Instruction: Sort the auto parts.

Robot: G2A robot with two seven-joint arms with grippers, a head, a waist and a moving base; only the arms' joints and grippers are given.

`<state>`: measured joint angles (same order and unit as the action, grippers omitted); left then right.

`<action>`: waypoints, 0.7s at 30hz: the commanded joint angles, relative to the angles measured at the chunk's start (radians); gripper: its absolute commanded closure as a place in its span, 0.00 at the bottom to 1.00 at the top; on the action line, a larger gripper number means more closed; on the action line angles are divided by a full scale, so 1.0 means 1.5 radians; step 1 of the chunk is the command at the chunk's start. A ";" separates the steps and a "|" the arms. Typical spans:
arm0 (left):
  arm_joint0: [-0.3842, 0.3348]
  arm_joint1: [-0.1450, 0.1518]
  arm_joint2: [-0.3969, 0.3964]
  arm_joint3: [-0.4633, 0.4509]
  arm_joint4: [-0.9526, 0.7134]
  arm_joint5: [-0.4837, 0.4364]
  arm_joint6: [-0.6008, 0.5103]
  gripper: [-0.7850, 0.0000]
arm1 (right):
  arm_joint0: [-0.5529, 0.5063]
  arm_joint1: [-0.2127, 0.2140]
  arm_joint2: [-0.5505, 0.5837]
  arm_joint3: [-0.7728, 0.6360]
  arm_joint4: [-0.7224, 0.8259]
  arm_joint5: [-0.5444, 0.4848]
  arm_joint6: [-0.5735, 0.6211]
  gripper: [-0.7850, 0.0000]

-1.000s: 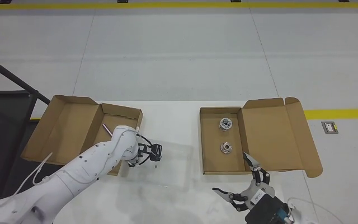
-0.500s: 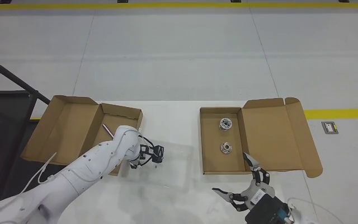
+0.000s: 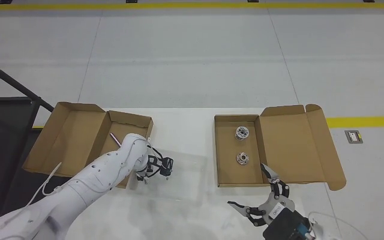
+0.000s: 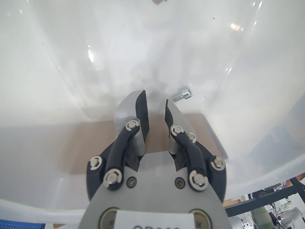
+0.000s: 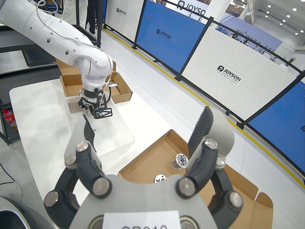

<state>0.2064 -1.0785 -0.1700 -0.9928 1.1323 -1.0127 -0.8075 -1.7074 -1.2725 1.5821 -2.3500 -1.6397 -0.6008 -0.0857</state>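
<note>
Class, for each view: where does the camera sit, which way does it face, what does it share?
Top view: above the arms, facing down at the table; left arm and right tool show.
Left wrist view: on the left wrist, facing down into the clear bin at a bolt; left tool shows.
Right wrist view: on the right wrist, facing across the table; right tool and left arm show.
Shared by top and right wrist views: two round parts in the right box.

We see a silver bolt [image 4: 182, 94] lying in the clear bin [image 3: 189, 178]; a far round part [image 3: 242, 132] and a near round part [image 3: 242, 158] sit apart in the cardboard box [image 3: 224, 175].
</note>
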 commanded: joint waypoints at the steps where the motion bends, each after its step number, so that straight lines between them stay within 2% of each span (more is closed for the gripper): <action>1: -0.002 0.000 0.000 -0.001 -0.003 0.000 0.000 0.70 | 0.000 0.000 0.000 0.000 0.000 0.000 0.000 0.00; 21: 0.007 0.017 0.000 -0.036 0.023 0.000 0.000 0.73 | 0.000 0.000 0.000 0.000 0.000 0.000 0.000 0.00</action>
<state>0.2169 -1.0550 -0.1700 -1.0423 1.1630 -1.0123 -0.8080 -1.7074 -1.2725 1.5821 -2.3500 -1.6397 -0.6008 -0.0857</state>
